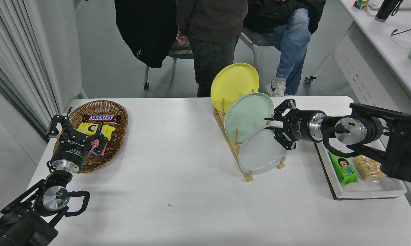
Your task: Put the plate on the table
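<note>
The right tool [275, 128] stood nearly closed, its fingers around the upper right rim of the grey plate [260, 153]. The plate stood tilted in the front slot of a wooden rack [233, 143] on the white surface [178, 184]. The left tool [76, 129] was parked wide over a basket [118, 136].

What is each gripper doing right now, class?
Left gripper: open, holding nothing, over the basket.
Right gripper: nearly closed, at the grey plate rim.

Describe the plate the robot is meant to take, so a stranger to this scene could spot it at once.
Find the wooden rack right of centre on the white table, holding three upright plates in a row. The pale grey plate is the nearest and lowest one, by the right gripper. Its neighbours are the mint-green plate and the yellow plate.
</note>
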You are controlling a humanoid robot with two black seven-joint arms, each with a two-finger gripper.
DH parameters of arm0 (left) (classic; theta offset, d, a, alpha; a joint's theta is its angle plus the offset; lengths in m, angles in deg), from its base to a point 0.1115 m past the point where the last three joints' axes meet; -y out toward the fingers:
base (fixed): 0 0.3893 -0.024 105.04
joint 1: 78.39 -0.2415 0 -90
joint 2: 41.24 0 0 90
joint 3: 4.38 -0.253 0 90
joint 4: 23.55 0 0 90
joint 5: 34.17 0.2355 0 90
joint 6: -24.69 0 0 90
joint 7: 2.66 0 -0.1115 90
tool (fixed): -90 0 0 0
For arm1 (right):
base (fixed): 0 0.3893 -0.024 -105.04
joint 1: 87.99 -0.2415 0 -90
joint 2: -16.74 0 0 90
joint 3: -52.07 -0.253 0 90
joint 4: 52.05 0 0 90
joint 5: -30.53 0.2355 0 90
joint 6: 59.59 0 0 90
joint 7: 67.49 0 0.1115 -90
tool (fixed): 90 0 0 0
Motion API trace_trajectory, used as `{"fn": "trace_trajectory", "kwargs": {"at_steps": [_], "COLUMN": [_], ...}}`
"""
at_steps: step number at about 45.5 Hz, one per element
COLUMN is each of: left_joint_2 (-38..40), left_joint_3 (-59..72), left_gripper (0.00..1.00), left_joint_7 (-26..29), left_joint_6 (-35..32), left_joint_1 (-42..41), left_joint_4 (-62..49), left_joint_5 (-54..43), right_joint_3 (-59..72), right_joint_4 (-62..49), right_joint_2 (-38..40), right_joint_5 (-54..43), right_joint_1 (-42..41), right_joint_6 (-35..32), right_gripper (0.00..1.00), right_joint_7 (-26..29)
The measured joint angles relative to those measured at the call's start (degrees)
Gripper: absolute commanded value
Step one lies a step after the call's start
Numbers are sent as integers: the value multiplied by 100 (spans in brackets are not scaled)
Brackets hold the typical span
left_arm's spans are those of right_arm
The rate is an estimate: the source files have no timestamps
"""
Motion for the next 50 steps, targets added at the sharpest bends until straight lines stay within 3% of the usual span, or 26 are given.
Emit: {"fn": "trace_trajectory", "kwargs": {"at_steps": [22, 50], "left_joint_2": [0, 0], "left_joint_3": [0, 0], "left_gripper": [98, 98], "left_joint_7": [3, -1], "left_joint_6": [0, 0], "left_joint_1": [0, 0], "left_joint_4": [0, 0], "left_joint_5": [0, 0], "right_joint_3": [58, 75], "right_joint_4": [-5, 6], "right_joint_2": [33, 75], "right_joint_5": [-198, -483], "right_joint_1": [-34, -40], "right_joint_6": [-12, -66], "right_gripper": [21, 12], "right_joint_7": [2, 31]}}
